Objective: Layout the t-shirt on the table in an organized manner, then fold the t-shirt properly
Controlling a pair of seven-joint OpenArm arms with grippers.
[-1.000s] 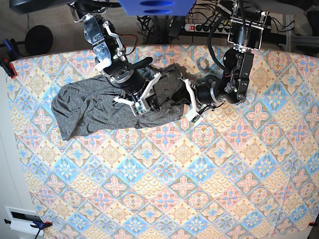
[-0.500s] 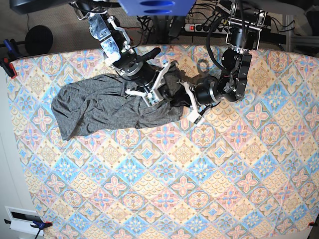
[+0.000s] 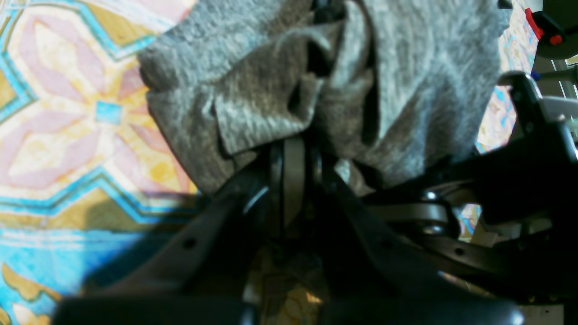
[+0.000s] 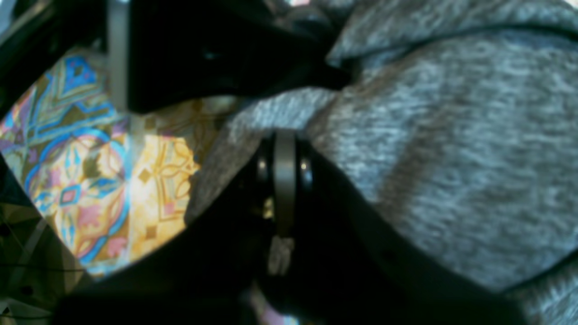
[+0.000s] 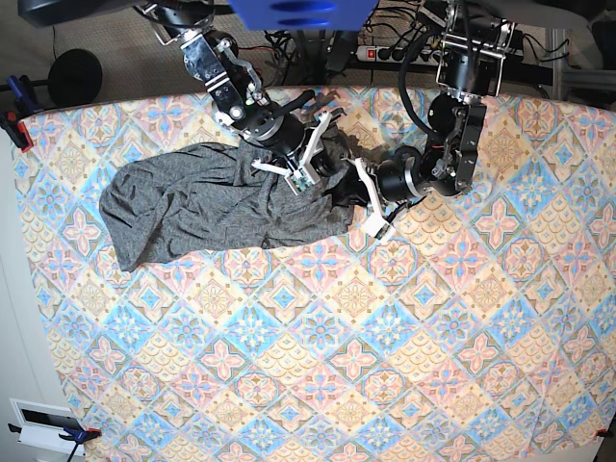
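Both hands pinch the t-shirt (image 5: pixel 202 207), bunched at the surface's (image 5: pixel 385 366) far side: left hand (image 5: pixel 371 202), right hand (image 5: pixel 306 171); best to pull apart evenly, spreading it flat.

Base camera looks straight down on the table (image 5: pixel 318 366); both wrist cameras sit close over the t-shirt (image 5: pixel 202 202).
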